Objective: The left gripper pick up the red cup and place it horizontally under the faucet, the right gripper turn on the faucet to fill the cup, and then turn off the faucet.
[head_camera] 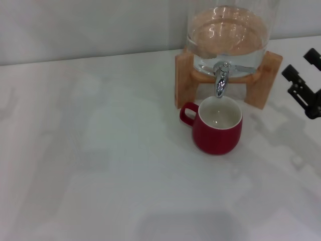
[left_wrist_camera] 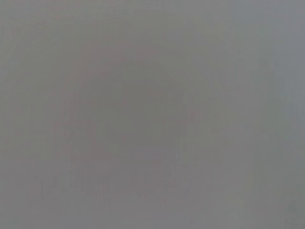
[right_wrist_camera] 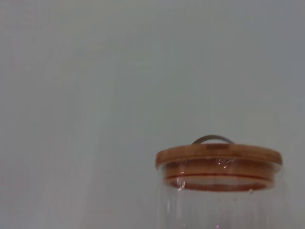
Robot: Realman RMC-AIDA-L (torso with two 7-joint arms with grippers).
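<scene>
The red cup [head_camera: 218,131] stands upright on the white table, its loop handle pointing left and its white inside showing. It sits directly below the spout of the chrome faucet [head_camera: 221,80]. My right gripper [head_camera: 300,65] hovers at the right edge of the head view, to the right of the dispenser and apart from the faucet, its two black finger bars spread with nothing between them. The left gripper is out of view; the left wrist view shows only a plain grey surface.
A glass water dispenser [head_camera: 228,35] rests on a light wooden stand [head_camera: 263,80] at the back of the table [head_camera: 100,165]. The right wrist view shows the dispenser's wooden lid [right_wrist_camera: 218,156] with a metal handle against a pale wall.
</scene>
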